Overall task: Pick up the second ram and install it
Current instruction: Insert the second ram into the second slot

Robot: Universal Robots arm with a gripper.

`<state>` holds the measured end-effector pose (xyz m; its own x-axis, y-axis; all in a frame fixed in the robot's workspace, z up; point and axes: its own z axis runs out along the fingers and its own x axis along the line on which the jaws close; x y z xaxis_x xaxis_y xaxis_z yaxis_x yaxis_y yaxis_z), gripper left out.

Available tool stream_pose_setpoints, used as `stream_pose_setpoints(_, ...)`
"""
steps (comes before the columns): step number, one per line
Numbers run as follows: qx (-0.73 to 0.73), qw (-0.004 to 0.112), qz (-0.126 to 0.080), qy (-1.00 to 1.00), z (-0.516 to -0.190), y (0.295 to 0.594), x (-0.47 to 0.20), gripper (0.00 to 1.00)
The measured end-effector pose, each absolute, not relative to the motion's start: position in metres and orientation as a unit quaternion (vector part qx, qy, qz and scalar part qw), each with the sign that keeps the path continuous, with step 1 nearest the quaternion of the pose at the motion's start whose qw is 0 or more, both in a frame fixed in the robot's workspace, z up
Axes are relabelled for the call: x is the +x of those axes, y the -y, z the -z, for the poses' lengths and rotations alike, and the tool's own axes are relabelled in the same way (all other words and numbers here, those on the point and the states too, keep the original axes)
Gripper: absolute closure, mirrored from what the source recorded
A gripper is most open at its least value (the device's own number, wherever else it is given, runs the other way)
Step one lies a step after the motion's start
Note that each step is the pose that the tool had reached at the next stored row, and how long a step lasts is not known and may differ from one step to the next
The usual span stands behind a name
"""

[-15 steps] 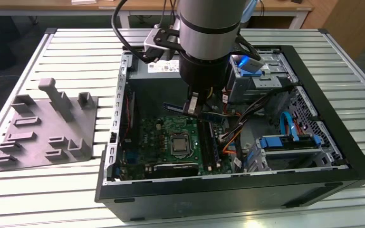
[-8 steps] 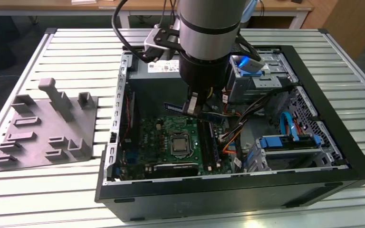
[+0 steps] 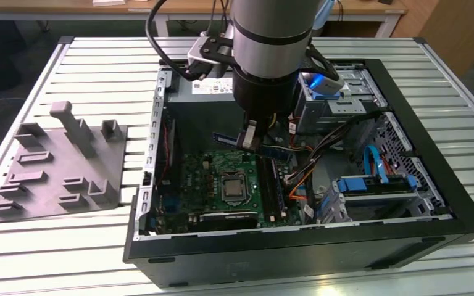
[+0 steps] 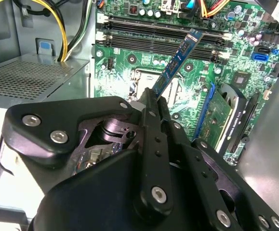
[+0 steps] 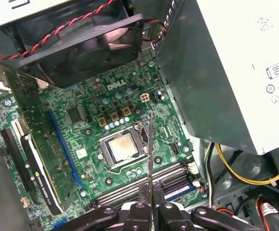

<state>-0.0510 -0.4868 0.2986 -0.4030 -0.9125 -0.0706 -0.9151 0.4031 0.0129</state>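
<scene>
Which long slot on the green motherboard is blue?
The long plastic expansion slot beside the green add-in card; the two memory slots by the thin blue-green memory stick in the pincer are black.

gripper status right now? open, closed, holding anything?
Gripper: shut on the second ram, held over the motherboard.

The hand pinches the ram edge-on between its two fingers, so the thin stick stands over the green motherboard beside the CPU socket, with the black slots near the fingertips and a fan and grey power supply beyond.
</scene>
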Motion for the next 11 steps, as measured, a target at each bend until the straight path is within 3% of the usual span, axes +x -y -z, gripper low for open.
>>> stream_pose_setpoints(11, -0.537, 0.026, -0.024, -0.843, -0.2981, 0.4868, -0.0510, 0.86)
